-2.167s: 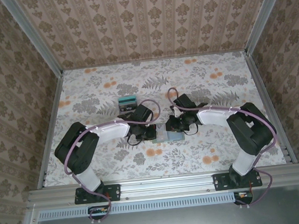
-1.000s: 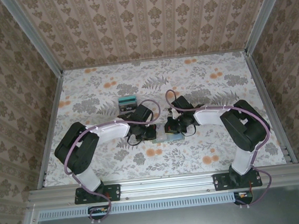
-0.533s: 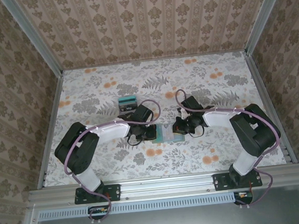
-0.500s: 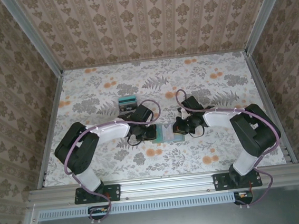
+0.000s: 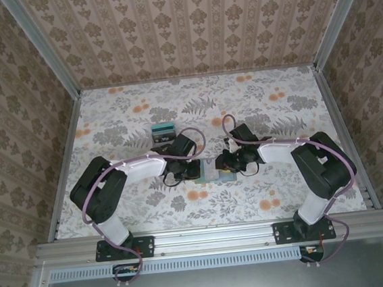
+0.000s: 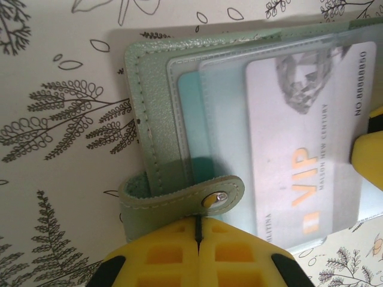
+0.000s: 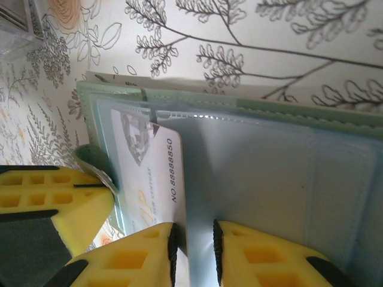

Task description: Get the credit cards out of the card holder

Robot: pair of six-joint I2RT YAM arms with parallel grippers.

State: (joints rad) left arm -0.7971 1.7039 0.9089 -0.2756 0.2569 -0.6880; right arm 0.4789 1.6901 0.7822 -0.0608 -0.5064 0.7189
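The card holder [image 5: 211,175] lies open on the flowered table between both grippers; its grey-green edge [image 6: 152,101] and blue-grey panel [image 7: 269,173] are in the wrist views. A white VIP credit card [image 6: 299,149] [image 7: 152,161] sticks partway out of a clear pocket. A teal card [image 6: 190,113] sits deeper in behind it. My left gripper [image 6: 198,222] [image 5: 192,168] is shut, its tips against the holder's snap strap [image 6: 179,200]. My right gripper [image 7: 193,239] [image 5: 224,163] stands slightly open, the white card's edge between its pads.
A teal-and-grey stack of cards [image 5: 164,129] lies behind the left gripper. Patterned walls and metal rails close in the table on three sides.
The right gripper drew off to the right, then came back left toward the holder, and its jaws have parted a little. The left arm has stayed still.
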